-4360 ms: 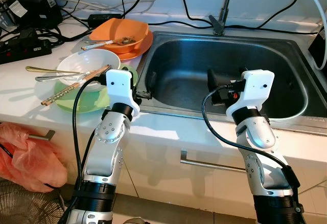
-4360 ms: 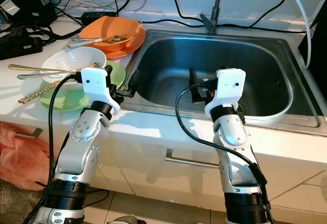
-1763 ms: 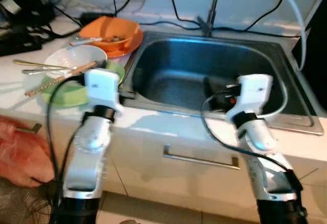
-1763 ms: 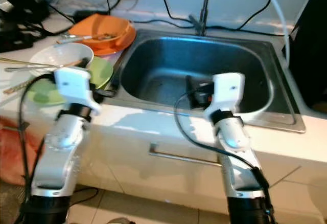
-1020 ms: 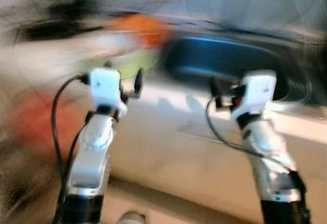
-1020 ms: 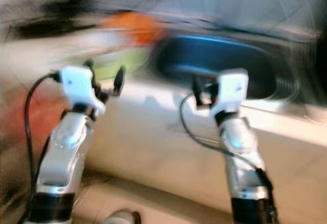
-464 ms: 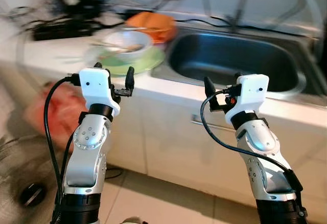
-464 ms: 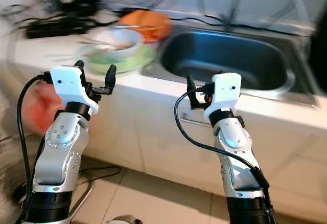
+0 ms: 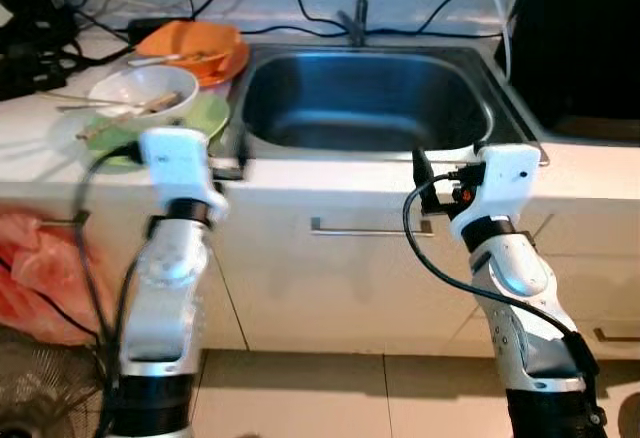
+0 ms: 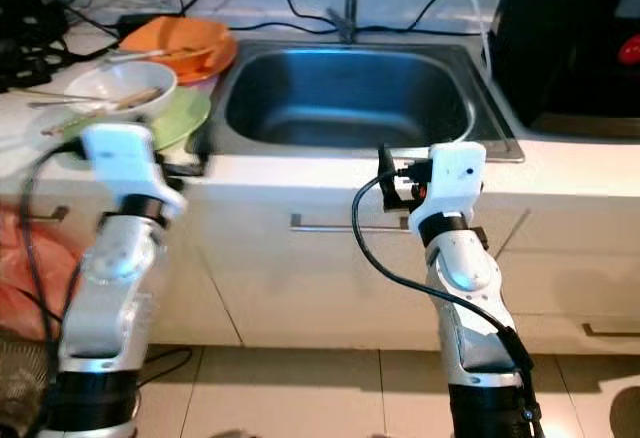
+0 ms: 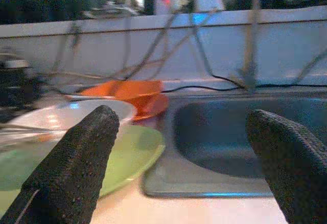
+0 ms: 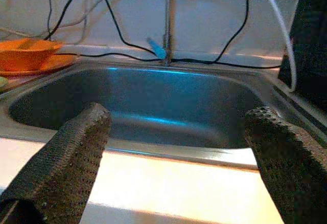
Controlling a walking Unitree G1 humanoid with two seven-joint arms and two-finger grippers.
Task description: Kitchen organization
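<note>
Little looks done yet: the dirty white bowl (image 9: 141, 91), green plate (image 9: 205, 118) and orange bowl (image 9: 192, 46) are left on the counter left of the empty sink (image 9: 480, 96), while the left gripper (image 11: 186, 147) and right gripper (image 12: 173, 147) are held wide open near the counter edge, with nothing gripped.

left arm (image 9: 165, 288): silver, rounded segments with a round joint disc; black ribbed collar at the base
right arm (image 9: 515, 288): silver, same build; glossy elbow shell, black collar below
wrist housings: white boxy blocks with rounded corners, one atop each arm
cables: black, looping from each housing down along the arm
left tool (image 11: 179, 157): two black fingers with a fine pebbled texture, tips rounded
right tool (image 12: 176, 157): same black textured fingers; red detail beside its housing
</note>
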